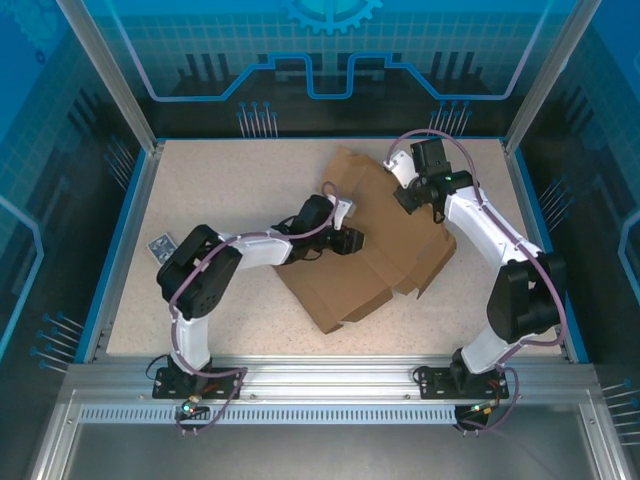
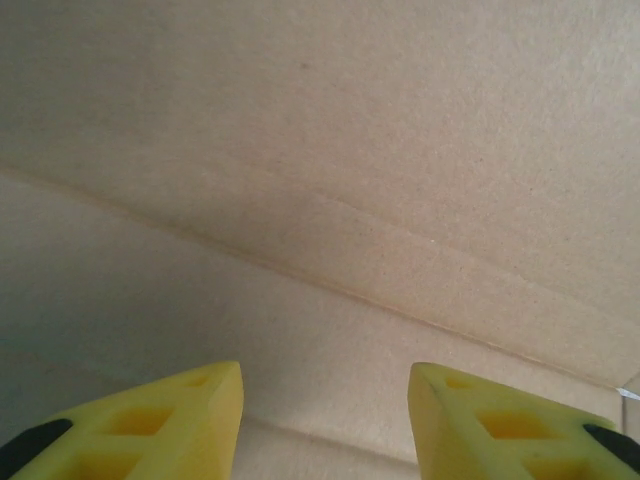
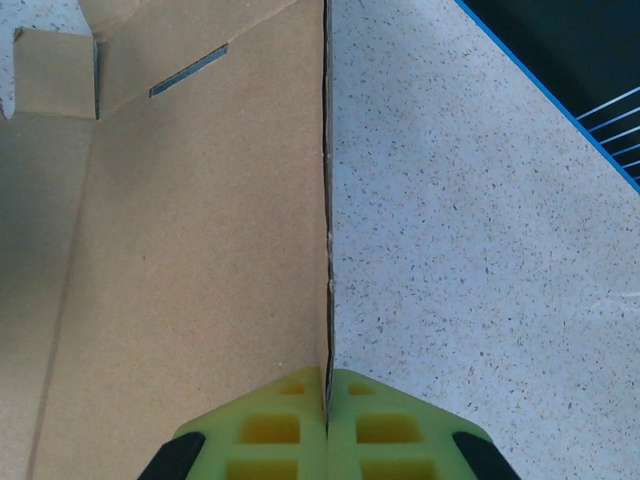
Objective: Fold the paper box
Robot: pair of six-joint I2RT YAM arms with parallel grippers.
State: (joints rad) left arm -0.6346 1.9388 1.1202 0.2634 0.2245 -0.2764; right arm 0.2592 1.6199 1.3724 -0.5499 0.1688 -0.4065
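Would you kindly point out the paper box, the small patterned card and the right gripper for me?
paper box (image 1: 350,285): top external view, its flat near panel.
patterned card (image 1: 162,245): top external view, the card's middle.
right gripper (image 3: 327,388): right wrist view, between its fingertips pinching the box's edge.

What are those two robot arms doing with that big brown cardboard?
They are folding a paper box, which lies spread out as a cut sheet on the table. The right gripper is shut on one edge of the cardboard. The left gripper is open, its yellow fingers apart, close over a crease near the middle of the sheet. The box shape is not yet formed.
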